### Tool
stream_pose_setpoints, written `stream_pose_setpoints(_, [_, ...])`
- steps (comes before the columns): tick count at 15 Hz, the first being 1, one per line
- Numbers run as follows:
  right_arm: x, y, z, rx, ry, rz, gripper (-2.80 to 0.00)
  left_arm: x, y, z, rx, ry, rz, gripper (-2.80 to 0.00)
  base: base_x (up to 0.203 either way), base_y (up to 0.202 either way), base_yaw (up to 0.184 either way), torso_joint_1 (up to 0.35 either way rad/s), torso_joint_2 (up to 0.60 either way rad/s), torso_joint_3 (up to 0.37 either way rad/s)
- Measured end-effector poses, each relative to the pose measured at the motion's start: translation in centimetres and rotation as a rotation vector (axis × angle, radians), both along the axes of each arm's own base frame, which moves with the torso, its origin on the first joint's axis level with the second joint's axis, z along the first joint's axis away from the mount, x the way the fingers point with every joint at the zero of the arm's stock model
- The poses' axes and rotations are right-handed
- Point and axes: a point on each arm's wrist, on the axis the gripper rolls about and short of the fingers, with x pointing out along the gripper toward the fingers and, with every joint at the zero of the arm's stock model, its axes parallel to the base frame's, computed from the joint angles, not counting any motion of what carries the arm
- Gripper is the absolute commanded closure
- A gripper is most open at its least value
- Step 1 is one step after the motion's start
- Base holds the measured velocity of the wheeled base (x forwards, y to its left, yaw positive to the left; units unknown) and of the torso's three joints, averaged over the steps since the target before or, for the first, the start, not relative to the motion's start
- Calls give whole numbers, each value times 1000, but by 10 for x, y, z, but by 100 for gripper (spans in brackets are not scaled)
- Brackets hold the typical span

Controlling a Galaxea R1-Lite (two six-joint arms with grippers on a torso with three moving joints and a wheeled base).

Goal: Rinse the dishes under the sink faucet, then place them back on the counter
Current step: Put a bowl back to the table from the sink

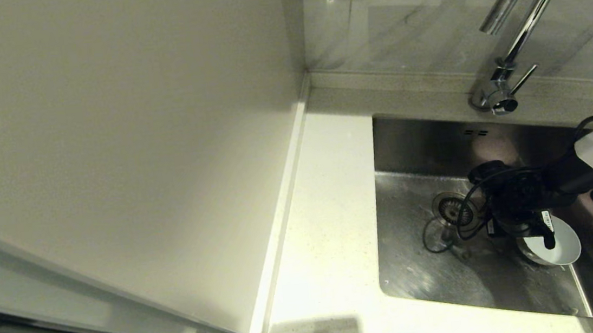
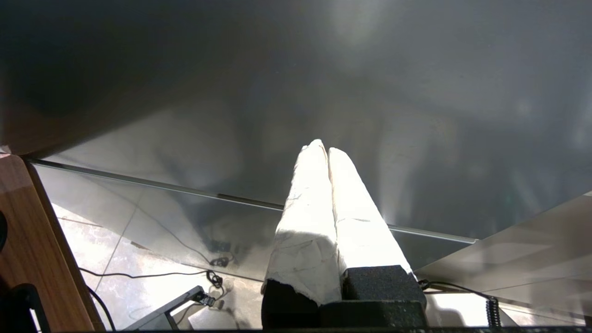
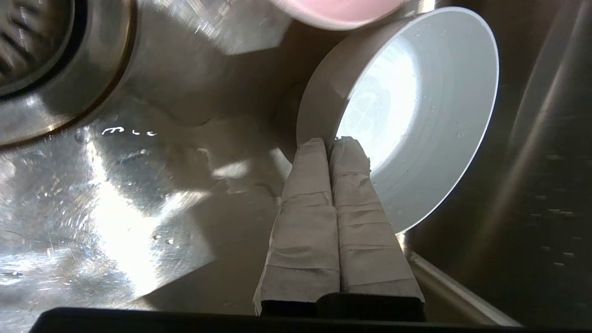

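Down in the sink (image 1: 414, 144), toward its right part: the right tool (image 3: 331, 144), fingers (image 3: 305, 185) pinched together on the rim of the bowl (image 3: 430, 120), one finger outside the wall, the other inside. Bowl tipped up on its edge rather than flat, pale inside facing outward, a few water drops on the inner wall, otherwise nothing in it. Seen from the head camera, the same bowl (image 1: 563, 249) low in the basin beside the ridge that runs along the steel floor, the right arm's dark wrist and cables above it. Just beyond the bowl's rim in the right wrist view, the edge of a pink cup (image 3: 337, 11), mostly cut off; touching or not, cannot tell. Round drain strainer (image 1: 450, 209) to the left of the tool, wet streaks and glare across the steel floor around it. Two small overflow slots high on the back wall of the basin. Faucet (image 1: 524, 14) standing behind the sink, spout arching forward, thin lever sticking out at the base. White surface (image 1: 329, 223) running along the sink's left side and front. Left tool (image 2: 324, 150) parked away from the sink over a tiled floor, fingers pressed together on nothing.
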Motion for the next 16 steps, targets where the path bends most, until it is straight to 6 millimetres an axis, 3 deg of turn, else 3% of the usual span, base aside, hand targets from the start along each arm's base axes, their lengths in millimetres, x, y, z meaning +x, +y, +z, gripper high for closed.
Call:
stream_pose_setpoints(5, [-25, -5, 34, 4, -6, 36, 0, 0, 0, 0, 0, 0, 0, 0, 0, 0, 0, 0, 0, 0])
stream_pose_setpoints(13, [-122, 4, 100, 84, -75, 144, 0, 0, 0, 0, 0, 0, 0, 0, 0, 0, 0, 0, 0, 0])
stream_pose_setpoints(16, [-146, 9, 121, 209, -148, 260, 0, 0, 0, 0, 0, 0, 0, 0, 0, 0, 0, 0, 0, 0])
